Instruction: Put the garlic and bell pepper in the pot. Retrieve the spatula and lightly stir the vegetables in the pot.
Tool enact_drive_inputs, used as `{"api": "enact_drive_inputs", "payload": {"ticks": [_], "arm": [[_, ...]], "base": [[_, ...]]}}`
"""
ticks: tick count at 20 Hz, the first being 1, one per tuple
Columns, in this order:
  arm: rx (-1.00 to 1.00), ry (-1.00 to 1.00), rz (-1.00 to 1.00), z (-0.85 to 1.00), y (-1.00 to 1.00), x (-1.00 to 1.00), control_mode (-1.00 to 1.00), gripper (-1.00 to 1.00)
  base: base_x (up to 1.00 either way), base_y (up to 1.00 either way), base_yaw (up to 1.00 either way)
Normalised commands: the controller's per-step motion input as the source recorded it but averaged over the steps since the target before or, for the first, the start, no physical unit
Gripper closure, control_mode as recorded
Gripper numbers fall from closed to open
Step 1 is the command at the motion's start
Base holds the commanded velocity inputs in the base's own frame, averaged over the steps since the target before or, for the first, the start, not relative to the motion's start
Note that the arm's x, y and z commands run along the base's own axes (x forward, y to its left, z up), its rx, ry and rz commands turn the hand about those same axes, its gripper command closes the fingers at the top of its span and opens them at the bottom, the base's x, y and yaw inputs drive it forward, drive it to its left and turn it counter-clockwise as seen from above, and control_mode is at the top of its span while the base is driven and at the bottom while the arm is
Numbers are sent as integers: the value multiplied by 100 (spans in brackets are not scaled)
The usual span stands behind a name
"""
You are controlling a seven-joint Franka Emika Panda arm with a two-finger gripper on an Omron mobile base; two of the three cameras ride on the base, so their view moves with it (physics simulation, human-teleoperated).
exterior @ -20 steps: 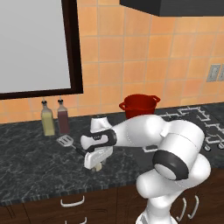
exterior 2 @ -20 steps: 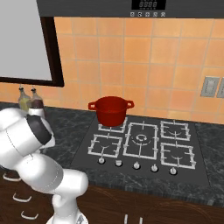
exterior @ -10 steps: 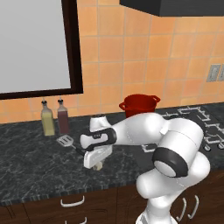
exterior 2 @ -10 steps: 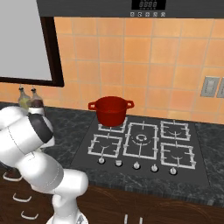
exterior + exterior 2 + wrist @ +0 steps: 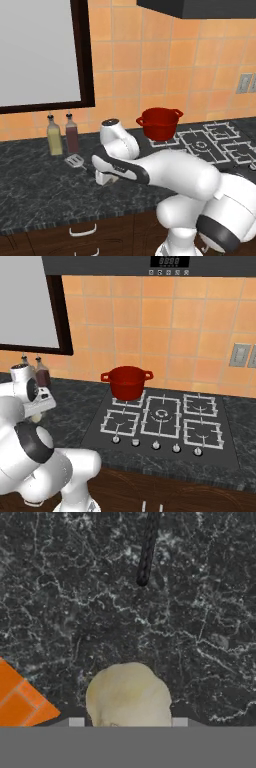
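2 fingers [image 5: 128, 724] clenched on garlic [image 5: 129, 698] | garlic sits between them, above counter [image 5: 200, 612]

My own arm covers my claw [image 5: 106, 178] in the left base view, so the jaws are hidden there. In the hand view, the garlic [image 5: 129, 698] between my fingertips is cut off at its lower part. Beyond it, the spatula [image 5: 146, 551] handle runs off the top edge, its head out of sight.

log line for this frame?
phase: grasp garlic | gripper: closed on garlic | counter | pot: on stove | spatula: untouched
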Motion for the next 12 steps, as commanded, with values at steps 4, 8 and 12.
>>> {"api": "enact_drive_inputs", "payload": {"ticks": [4,8,12], "arm": [[0,1,-2,8,-3,0,-100,100],[0,0,0,4,-2,3,-100,100],[-6,-4,-1,80,-44,48,-100,100]], "base": [[0,0,0],[0,0,0],[0,0,0]]}}
